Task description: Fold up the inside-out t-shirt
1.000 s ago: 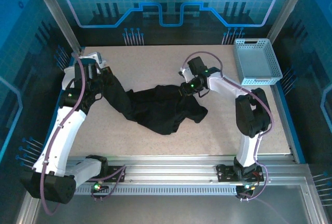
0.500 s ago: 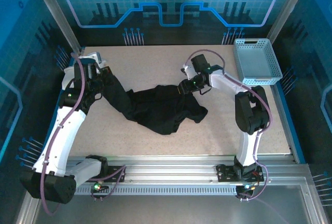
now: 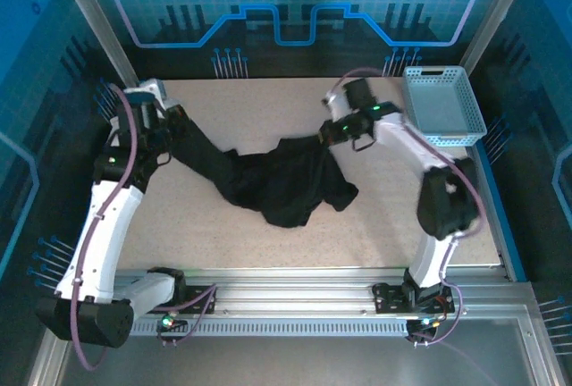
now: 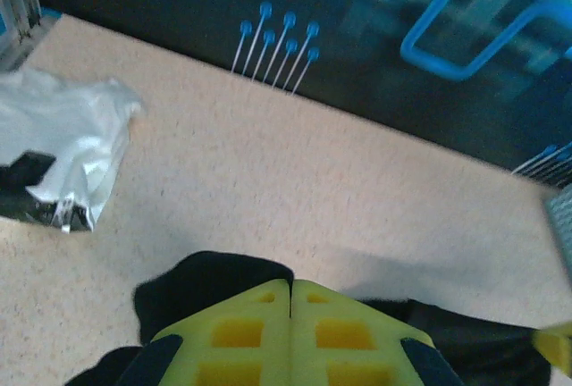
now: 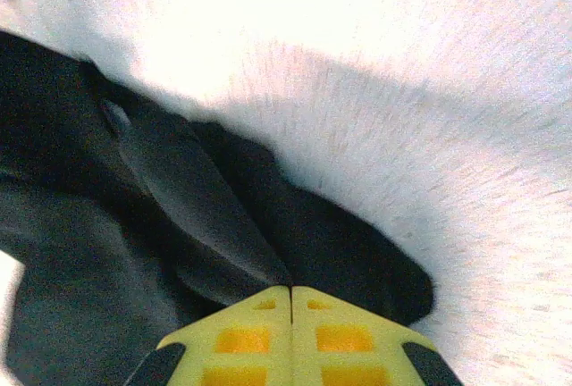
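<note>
The black inside-out t-shirt [image 3: 281,185] lies bunched in the middle of the speckled counter [image 3: 268,252], its bulk sagging toward the near side and its two ends drawn out to the claws. The left claw [image 3: 174,127] is pressed shut on the shirt's left end, and the right claw [image 3: 327,134], slightly farther back, is pinched closed on a fold at the right end. Beyond it, a pale blue basket [image 3: 442,104] sits at the far right corner.

t-shirt [image 3: 286,185]: soft matt black cloth | table [image 3: 268,109]: matt, speckled | basket [image 3: 444,104]: perforated plastic
</note>
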### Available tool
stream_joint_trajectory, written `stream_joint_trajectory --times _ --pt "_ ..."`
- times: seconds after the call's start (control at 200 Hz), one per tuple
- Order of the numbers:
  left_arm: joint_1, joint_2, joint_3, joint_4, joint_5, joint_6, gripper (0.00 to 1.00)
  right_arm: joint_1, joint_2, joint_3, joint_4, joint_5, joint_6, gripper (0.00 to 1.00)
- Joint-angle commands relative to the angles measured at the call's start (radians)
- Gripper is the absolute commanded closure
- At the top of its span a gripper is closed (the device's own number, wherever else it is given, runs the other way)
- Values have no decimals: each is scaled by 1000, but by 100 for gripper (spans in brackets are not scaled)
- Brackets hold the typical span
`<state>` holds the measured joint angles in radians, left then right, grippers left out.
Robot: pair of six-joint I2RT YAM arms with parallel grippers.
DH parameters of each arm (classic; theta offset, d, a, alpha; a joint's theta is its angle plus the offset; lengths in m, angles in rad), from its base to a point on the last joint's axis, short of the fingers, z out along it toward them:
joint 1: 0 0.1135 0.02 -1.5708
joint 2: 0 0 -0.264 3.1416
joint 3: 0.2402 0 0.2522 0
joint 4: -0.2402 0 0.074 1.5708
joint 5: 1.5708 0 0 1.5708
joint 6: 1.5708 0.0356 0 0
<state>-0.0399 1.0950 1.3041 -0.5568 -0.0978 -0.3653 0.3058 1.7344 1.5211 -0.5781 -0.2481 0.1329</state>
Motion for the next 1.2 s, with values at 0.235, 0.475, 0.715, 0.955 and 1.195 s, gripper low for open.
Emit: stream_joint_trajectory --times 0.235,0.475,0.715,0.955,1.195 --pt "66 -113 471 67 -3 -36 100 -99 -644 258 -5 170 -31 100" --pt "66 -130 658 11 -51 6 100 -99 -802 361 -62 182 -51 100" --pt "66 -91 609 10 -80 40 100 -99 -819 310 -45 199 -48 100" --pt "66 4 560 89 -61 33 100 -98 -761 292 17 230 -65 100" --pt "66 171 567 123 -31 20 100 -99 -619 316 40 263 -85 100"
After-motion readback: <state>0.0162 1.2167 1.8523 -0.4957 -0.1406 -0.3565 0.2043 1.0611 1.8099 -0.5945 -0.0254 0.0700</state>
